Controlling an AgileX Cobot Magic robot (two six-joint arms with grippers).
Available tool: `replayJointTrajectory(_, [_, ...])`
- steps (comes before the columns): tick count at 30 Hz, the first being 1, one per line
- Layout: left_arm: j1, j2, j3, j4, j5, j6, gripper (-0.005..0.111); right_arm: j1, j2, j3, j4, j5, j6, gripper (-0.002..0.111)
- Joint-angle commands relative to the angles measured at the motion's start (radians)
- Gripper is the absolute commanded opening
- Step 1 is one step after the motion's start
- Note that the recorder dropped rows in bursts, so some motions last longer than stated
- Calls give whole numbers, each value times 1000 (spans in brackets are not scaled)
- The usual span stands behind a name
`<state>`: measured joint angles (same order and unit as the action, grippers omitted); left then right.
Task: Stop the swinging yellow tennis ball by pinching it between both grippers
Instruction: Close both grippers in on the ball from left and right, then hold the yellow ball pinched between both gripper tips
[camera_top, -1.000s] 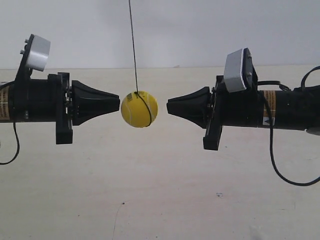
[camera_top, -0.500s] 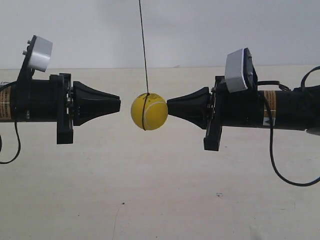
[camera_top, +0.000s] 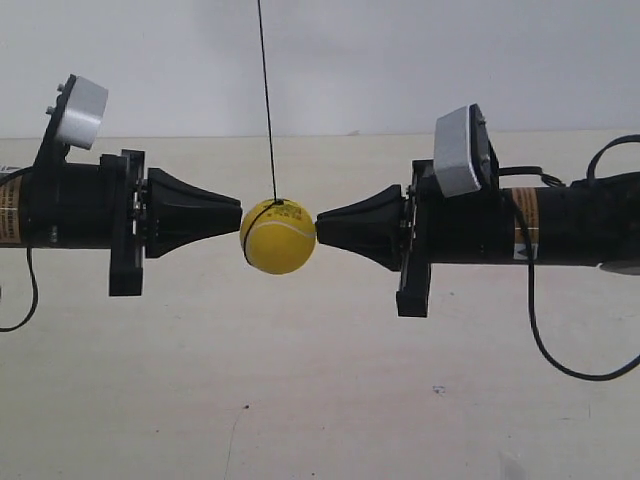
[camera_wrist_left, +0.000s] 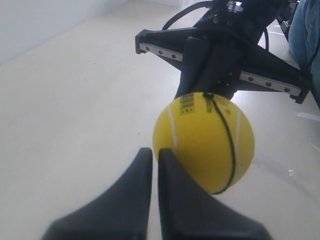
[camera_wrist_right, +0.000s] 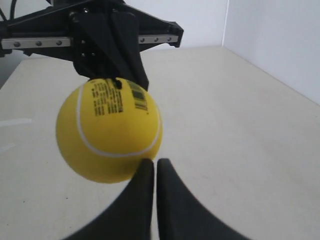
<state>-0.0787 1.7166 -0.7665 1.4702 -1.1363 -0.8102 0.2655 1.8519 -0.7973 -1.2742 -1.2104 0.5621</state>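
The yellow tennis ball (camera_top: 278, 236) hangs in the air on a thin black string (camera_top: 267, 100), above the pale beige surface (camera_top: 320, 400) and not touching it. The string comes almost straight down, meets the ball at its top & goes around it. On the ball there is a white curved seam (camera_wrist_right: 115, 151) and a small black barcode label (camera_wrist_right: 138, 96) w/ printed lines beside it.

The ball sits between two black cone tips at approx. the same height. The gripper at the exterior view's left (camera_top: 236, 214) touches one side of the ball w/ its tip, and the gripper at the exterior view's right (camera_top: 322, 224) touches the opposite side. So the ball is pinched between them, both arms horizontal & pointing at each other.

The left gripper (camera_wrist_left: 155, 152) has its two fingers brought together, w/ only a thin slit between them — narrow, nothing held inside, the tip right at the ball. The right gripper (camera_wrist_right: 152, 162) is the same: fingers together, tip against the ball. In each wrist view the opposite gripper's black body shows behind the ball.

The arm at the exterior view's left carries a small grey-white box (camera_top: 80, 110) on top — the other arm has one as well. A black cable (camera_top: 545, 345) hangs in a loop under the arm at the exterior view's right. Behind is a plain white wall (camera_top: 420, 60).
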Motion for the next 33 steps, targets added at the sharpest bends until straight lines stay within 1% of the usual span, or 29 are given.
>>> replayJointTrajectory(1, [-4, -1, -3, 15, -18, -14, 5, 23, -1, -4, -5, -11, -4, 0])
replayJointTrajectory(33, [-4, -1, -3, 13, -26, -14, 5, 25, -1, -4, 9, 10, -14, 0])
